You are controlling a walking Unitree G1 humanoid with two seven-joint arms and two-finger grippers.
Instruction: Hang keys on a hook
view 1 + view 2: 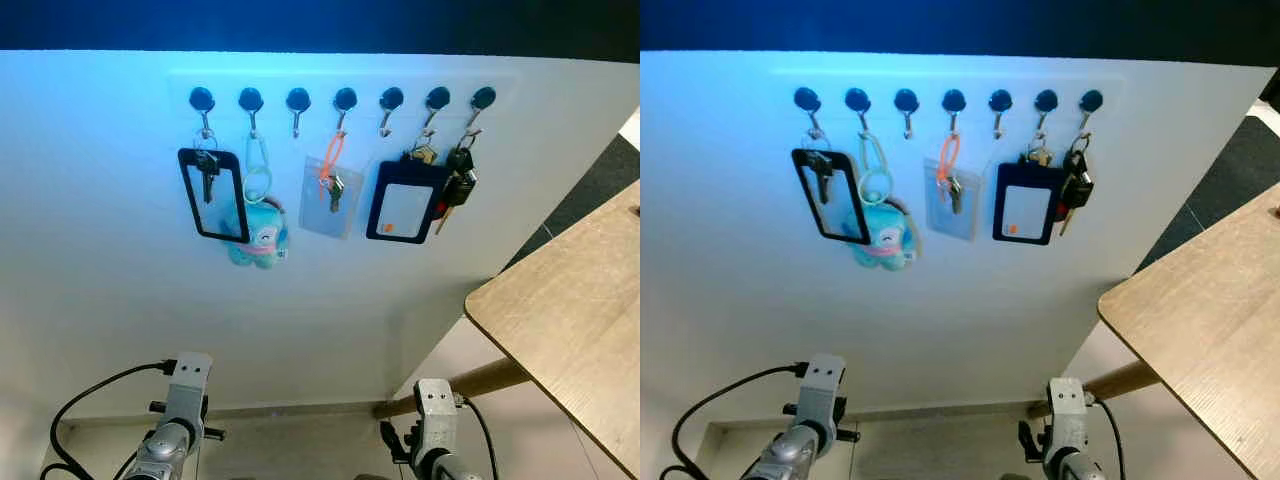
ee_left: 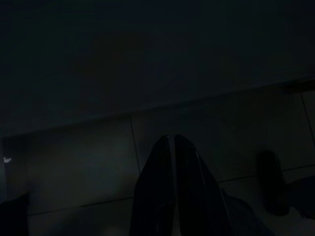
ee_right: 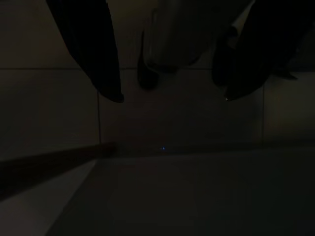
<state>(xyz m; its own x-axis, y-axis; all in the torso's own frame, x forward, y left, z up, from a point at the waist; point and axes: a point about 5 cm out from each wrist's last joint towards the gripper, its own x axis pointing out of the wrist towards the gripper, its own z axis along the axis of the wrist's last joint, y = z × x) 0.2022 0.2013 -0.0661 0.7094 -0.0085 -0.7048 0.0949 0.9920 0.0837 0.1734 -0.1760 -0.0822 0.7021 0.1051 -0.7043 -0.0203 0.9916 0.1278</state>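
We logged seven hooks (image 1: 298, 100) along the upper frame, with keys (image 1: 458, 185) hanging from the rightmost, beside a dark badge holder (image 1: 404, 203). Both arms hung low: left gripper (image 2: 172, 147) fingers pressed together, right gripper (image 3: 170, 96) fingers spread apart, holding nothing.

The table (image 1: 570, 310) on the right is cut off by the picture's edge, so most of it is out of sight. Both arms are cut off at the near edge. The black card holder (image 1: 405, 203) hides part of the keys (image 1: 458, 185) hanging at the far right. Both wrist pictures are very dark; the floor there is hard to make out.
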